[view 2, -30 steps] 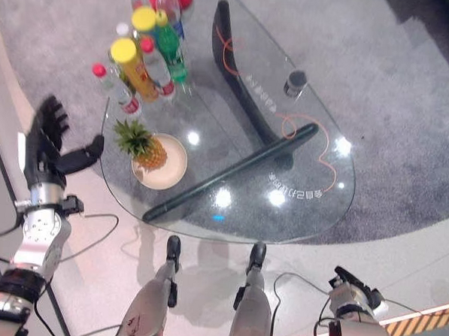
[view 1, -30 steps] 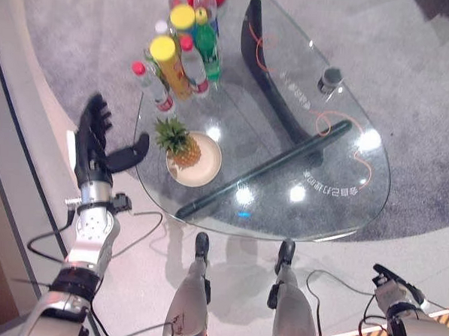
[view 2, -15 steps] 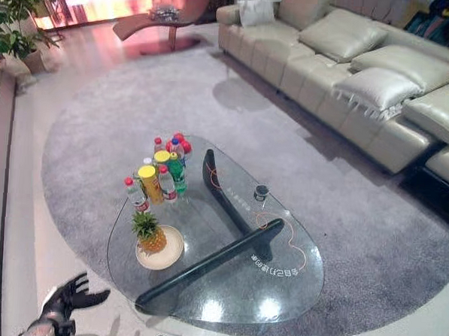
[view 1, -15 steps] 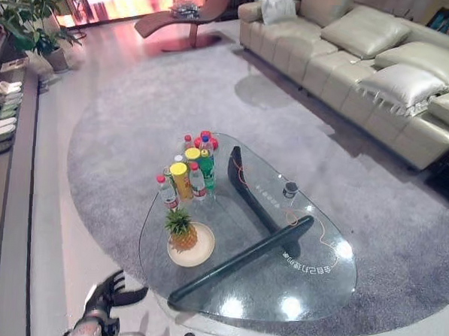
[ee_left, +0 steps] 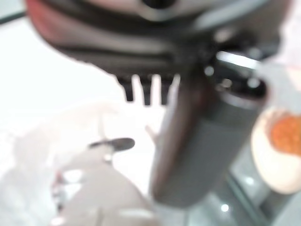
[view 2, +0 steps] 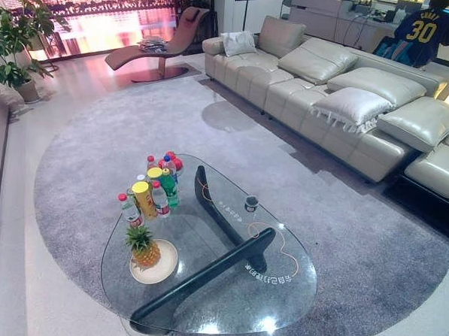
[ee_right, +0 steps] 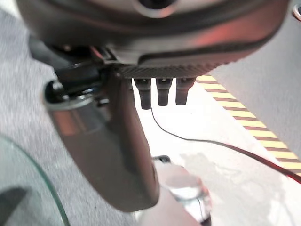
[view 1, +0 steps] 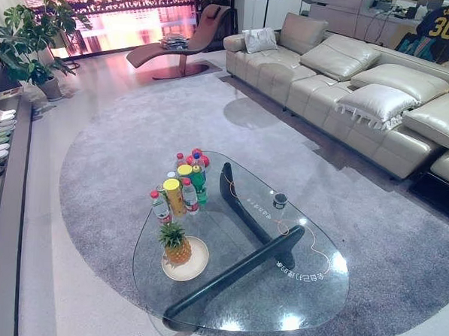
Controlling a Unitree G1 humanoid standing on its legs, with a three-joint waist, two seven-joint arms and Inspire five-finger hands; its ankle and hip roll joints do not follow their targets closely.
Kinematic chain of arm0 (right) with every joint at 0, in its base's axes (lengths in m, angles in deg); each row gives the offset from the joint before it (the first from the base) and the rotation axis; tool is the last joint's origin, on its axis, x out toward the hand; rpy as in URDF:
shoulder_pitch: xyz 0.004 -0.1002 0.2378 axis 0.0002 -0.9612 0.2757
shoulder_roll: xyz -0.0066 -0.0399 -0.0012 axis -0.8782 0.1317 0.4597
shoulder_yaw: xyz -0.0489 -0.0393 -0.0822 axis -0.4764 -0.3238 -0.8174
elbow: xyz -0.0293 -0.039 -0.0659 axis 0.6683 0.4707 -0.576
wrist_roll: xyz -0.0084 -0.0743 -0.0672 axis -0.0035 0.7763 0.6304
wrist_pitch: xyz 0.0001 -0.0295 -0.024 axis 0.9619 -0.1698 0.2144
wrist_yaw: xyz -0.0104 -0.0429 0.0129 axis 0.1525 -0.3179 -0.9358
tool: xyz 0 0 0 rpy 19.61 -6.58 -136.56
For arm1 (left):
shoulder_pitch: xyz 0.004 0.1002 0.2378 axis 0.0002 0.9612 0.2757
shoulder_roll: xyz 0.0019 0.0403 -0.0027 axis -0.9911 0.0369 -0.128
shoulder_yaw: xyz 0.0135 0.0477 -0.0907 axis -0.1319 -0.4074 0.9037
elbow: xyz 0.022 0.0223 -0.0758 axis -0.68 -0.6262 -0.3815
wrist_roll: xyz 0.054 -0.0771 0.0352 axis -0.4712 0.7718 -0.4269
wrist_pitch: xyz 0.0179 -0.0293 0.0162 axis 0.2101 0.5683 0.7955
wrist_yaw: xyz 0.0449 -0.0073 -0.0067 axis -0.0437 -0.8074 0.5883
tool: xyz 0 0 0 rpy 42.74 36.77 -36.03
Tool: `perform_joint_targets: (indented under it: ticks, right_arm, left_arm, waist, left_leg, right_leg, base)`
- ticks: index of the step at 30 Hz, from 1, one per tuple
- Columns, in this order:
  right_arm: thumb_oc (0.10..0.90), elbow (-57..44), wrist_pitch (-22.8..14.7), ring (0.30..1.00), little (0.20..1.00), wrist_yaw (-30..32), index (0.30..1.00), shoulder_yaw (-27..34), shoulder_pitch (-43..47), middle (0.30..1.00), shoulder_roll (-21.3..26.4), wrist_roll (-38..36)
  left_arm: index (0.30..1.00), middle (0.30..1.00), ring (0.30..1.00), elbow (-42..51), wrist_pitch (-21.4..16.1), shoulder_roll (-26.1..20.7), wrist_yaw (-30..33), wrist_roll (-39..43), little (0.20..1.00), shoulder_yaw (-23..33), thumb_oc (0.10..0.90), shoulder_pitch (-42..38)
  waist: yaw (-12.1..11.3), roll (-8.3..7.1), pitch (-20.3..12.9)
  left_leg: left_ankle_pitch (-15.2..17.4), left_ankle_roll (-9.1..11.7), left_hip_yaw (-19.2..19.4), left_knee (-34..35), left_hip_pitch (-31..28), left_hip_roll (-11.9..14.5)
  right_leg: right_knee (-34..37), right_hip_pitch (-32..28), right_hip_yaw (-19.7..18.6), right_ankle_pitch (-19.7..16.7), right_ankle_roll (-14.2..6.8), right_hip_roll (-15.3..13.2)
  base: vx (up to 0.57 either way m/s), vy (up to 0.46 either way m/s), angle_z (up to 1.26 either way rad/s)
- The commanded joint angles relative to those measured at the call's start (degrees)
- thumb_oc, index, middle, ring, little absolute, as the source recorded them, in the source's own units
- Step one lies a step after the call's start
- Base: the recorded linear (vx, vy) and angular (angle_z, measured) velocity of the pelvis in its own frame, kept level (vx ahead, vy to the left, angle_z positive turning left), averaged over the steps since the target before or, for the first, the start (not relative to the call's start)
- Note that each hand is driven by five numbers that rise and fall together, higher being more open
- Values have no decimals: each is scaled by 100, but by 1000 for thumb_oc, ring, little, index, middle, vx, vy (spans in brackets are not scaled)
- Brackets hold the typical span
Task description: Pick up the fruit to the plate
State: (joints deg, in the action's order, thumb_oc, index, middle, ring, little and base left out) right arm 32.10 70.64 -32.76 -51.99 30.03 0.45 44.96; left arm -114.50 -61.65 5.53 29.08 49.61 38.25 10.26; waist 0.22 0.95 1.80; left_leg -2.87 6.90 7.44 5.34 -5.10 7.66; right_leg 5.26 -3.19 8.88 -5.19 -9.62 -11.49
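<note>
A pineapple stands upright on a round cream plate at the near left of the glass table. The same plate, with the orange fruit on it, shows past my left hand in the left wrist view. That hand is off the table, open, fingers straight and thumb out, holding nothing. My right hand is low beside the table's glass edge, also open with nothing in it.
Several bottles and a yellow can cluster behind the plate. A small dark cup and a thin orange cable lie on the glass, above the table's dark base. A grey rug, sofa and lounge chair lie beyond.
The whole picture has shifted: the camera has swung up from looking down at the table to a wide view of the room. The pineapple stays on the plate. My left hand has dropped out of the eye views.
</note>
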Motion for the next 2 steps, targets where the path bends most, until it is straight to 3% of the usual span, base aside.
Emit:
perform_joint_targets:
  ticks: [1,2]
  right_arm:
    - [800,180,94,900,900,37,900,-189,325,900,16,261]
    - [800,160,102,900,900,50,900,-220,326,900,2,253]
  left_arm:
    - [900,900,900,-279,-45,-161,-59,-154,900,21,800,-498]
    - [900,900,900,-280,-35,-152,-71,-168,900,8,800,-503]
  waist:
    - [-11,-51,277]
    - [-10,-53,275]
  left_leg:
    - [294,-42,115,-38,-192,57]
    - [295,-39,119,-37,-194,60]
  right_leg:
    - [-26,-180,38,124,-79,-44]
    - [-26,-181,44,127,-76,-45]
  base:
    - [0,0,0]
    - [0,0,0]
